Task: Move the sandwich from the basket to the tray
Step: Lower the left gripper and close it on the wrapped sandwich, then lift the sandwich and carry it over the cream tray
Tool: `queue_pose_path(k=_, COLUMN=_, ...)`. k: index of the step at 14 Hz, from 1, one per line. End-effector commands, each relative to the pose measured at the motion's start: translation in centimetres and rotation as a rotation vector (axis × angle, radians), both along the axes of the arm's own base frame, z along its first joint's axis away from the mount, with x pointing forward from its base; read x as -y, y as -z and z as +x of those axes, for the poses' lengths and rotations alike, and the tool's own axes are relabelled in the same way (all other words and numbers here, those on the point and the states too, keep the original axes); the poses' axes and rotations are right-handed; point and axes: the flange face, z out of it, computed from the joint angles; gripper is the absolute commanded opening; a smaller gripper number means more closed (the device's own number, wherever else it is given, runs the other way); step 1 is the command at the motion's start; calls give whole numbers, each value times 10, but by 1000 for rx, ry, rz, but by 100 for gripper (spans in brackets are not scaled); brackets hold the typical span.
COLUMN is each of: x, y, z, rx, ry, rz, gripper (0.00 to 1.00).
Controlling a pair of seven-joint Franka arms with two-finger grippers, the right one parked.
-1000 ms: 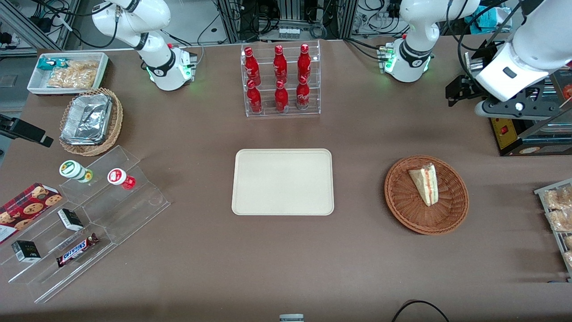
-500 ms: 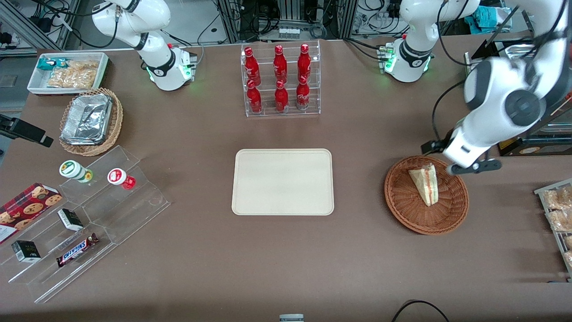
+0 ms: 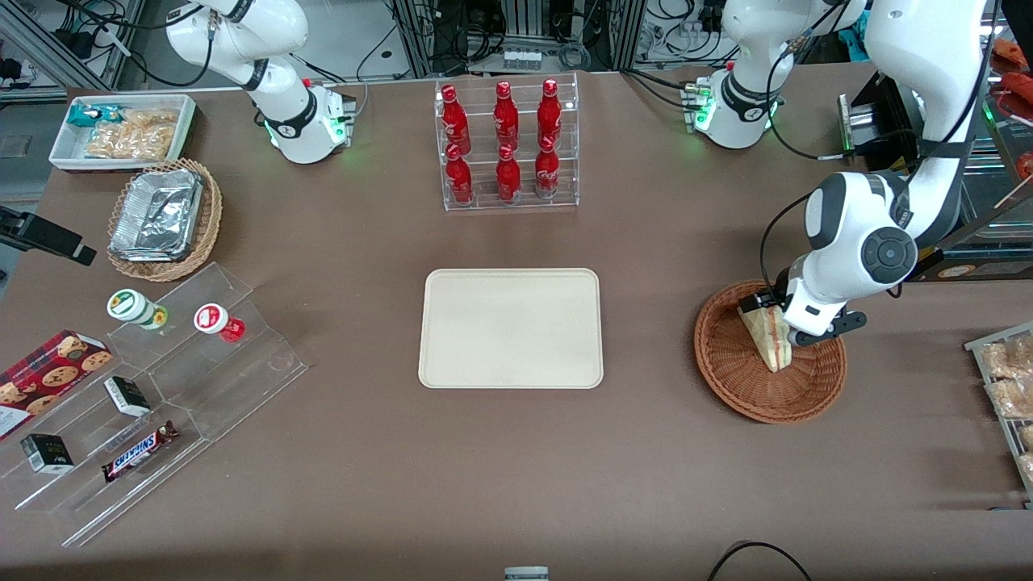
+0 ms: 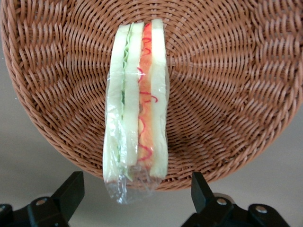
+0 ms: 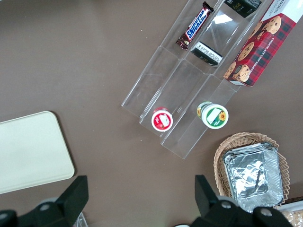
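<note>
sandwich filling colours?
Red-orange and green layers between pale bread, on the sandwich; clearest in the left wrist view, with the open gripper around it.

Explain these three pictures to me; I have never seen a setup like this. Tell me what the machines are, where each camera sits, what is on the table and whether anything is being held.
Two white robot arms are bolted to a brown table. One picture looks down from the front. The other two come from cameras on the arms' wrists.

The working arm's claw hangs over the sandwich, which lies in the reddish wicker basket. Its wrist camera shows the open claw with a finger on each side of the wrapped sandwich. Nothing is gripped yet.

The cream tray in the middle is where the sandwich should go. Nearby stand a rack of red bottles and a clear stand with snacks.
</note>
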Motion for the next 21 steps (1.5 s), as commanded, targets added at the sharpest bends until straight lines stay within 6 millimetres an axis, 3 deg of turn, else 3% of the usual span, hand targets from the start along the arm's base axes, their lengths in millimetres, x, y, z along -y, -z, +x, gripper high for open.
queue_pose_path(k=1, x=-3, y=16, z=7, rx=16, ry=-47, rz=-20, gripper=95)
queue_pose_path(k=3, x=-11, y=30, z=9, rx=4, ry=-67, rz=-23, gripper=51)
queue_pose_path(k=5, x=-25, y=31, z=15, rx=6, ry=-86, rz=-27, gripper=16)
queue_pose_path(k=7, x=-24, y=25, z=19, rx=19, ry=-77, rz=-27, gripper=7)
queue_pose_path(k=9, x=-12, y=-3, z=36, rx=54, ry=-65, rz=-27, gripper=7)
queue_pose_path(k=10, x=7, y=-21, z=45, rx=46, ry=-33, rz=-27, gripper=6)
queue_pose_path(k=12, x=66, y=-66, z=63, rx=36, ry=44, rz=-28, gripper=6)
queue_pose_path(k=13, x=105, y=-83, z=66, rx=19, ry=71, rz=-29, gripper=7)
queue_pose_path(k=14, x=149, y=-88, z=69, rx=17, ry=101, rz=-34, gripper=7)
queue_pose_path(k=15, x=211, y=-91, z=63, rx=25, ry=173, rz=-49, gripper=7)
queue_pose_path(k=17, x=308, y=-68, z=36, rx=-2, ry=230, rz=-39, gripper=7)
queue_pose_path(k=20, x=405, y=-28, z=6, rx=-13, ry=225, rz=-31, gripper=8)
queue_pose_path(k=21, x=421, y=-15, z=1, rx=-19, ry=230, rz=-29, gripper=8)
